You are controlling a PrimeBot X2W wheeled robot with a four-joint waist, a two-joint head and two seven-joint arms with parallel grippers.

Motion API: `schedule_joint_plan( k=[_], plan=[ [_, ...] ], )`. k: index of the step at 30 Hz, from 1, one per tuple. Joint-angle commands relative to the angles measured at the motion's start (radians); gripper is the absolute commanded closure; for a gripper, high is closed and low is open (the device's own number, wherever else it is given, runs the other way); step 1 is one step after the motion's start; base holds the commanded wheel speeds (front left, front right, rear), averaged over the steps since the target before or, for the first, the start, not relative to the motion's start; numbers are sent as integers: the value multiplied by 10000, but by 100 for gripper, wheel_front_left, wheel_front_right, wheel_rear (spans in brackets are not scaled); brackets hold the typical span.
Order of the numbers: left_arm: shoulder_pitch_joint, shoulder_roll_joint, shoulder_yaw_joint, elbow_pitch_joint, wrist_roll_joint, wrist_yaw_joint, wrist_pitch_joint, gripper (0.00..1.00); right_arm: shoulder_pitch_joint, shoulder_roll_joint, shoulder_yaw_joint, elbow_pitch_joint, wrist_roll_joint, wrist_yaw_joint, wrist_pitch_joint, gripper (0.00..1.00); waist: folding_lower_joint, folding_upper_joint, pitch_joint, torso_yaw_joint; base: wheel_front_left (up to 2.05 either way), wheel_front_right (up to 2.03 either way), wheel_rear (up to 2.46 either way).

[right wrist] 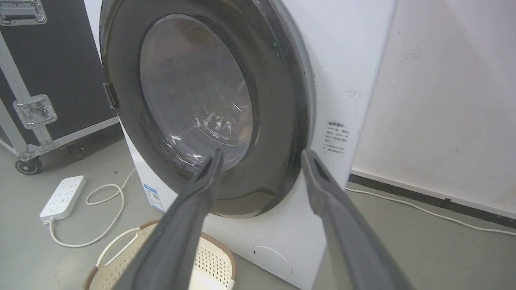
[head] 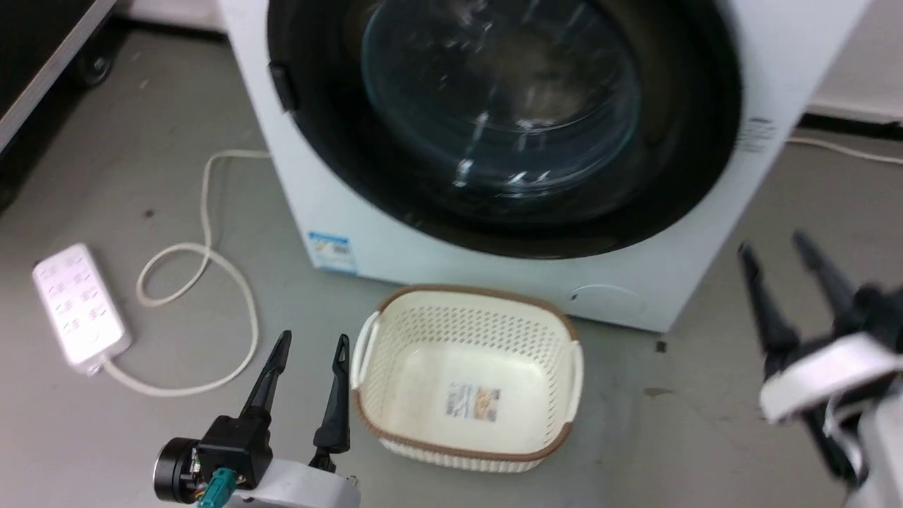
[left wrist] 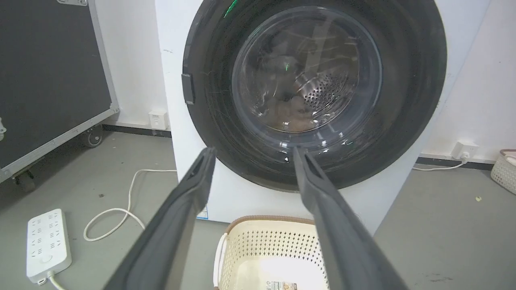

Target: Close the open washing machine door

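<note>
The washing machine [head: 338, 204] is a white box on the grey floor straight ahead. The washing machine door [head: 677, 141], a glossy black disc with a clear glass bowl, lies flat against the machine's front; in the right wrist view the door [right wrist: 278, 100] sits flush with the white panel. My left gripper [head: 310, 346] hovers low, left of the basket, open and empty, pointing at the door [left wrist: 411, 80]. At the lower right, my right gripper [head: 772, 243] is open and empty, apart from the machine's right corner.
A cream perforated basket [head: 465, 331] stands on the floor just before the machine. A white power strip [head: 77, 307] and its looped cable [head: 204, 212] lie to the left. A black wheeled case [left wrist: 48, 72] stands further left. A cable [right wrist: 423, 209] runs along the right wall.
</note>
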State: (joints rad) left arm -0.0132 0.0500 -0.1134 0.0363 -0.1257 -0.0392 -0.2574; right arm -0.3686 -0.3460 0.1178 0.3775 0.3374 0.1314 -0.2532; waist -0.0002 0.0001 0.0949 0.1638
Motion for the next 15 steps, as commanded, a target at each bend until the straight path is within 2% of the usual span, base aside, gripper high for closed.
schedule_joint_plan(
  k=[1,9,15],
  plan=[
    [140,3,69,57,23,-92,-43,0,705,345,-295,-519,-436,-7,-68,0,2,-1,-553,-590,0,0,0],
    [403,3,155,404,53,-360,-43,0,3464,2240,-1711,-2590,-2131,-7,-80,0,2,-1,-973,-1042,0,0,0],
    [554,3,99,539,149,-514,-43,0,4532,2803,-1522,-3029,-2671,-7,-81,0,2,-1,-1017,-1209,0,0,0]
  ],
)
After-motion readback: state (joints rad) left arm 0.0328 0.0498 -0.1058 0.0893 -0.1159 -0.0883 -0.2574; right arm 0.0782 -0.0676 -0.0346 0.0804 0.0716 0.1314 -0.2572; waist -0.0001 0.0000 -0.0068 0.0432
